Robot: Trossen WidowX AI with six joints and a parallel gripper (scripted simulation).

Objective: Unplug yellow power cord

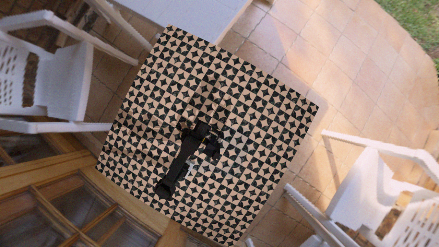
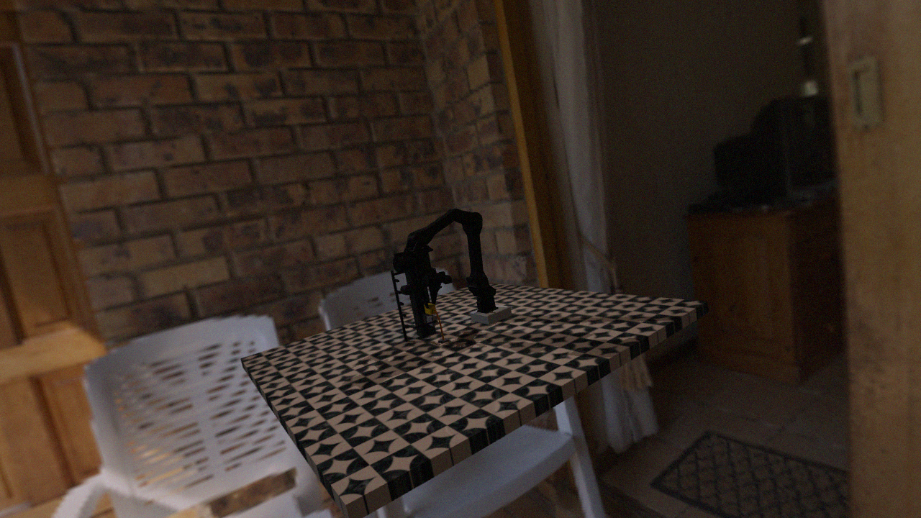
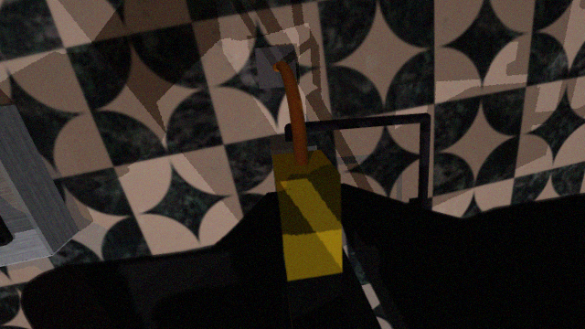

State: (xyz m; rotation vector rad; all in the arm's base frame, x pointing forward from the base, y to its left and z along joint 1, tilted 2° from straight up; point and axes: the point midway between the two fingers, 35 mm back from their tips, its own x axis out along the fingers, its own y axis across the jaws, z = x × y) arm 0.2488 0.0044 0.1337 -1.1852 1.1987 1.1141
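The yellow plug (image 1: 203, 140) (image 2: 429, 309) (image 3: 312, 256) sits between the fingers of my gripper (image 2: 432, 298) (image 3: 306, 198), which is shut on it, with a dark finger against each side. The orange cord (image 2: 440, 326) (image 3: 297, 114) leaves the plug's near end and runs down to a small grey block (image 3: 265, 68) on the table. The dark power strip (image 2: 418, 312) (image 3: 324, 302) stands upright beside the plug. The far end of the plug meets dark surfaces in the wrist view. I cannot tell whether its prongs are in a socket.
A thin black frame (image 2: 398, 309) (image 3: 424, 155) stands beside the strip. The arm's pale grey base (image 2: 491, 314) (image 3: 32, 160) is on the patterned table (image 1: 260, 98) (image 2: 515, 360). White chairs (image 1: 66, 76) (image 2: 186, 386) stand around the table.
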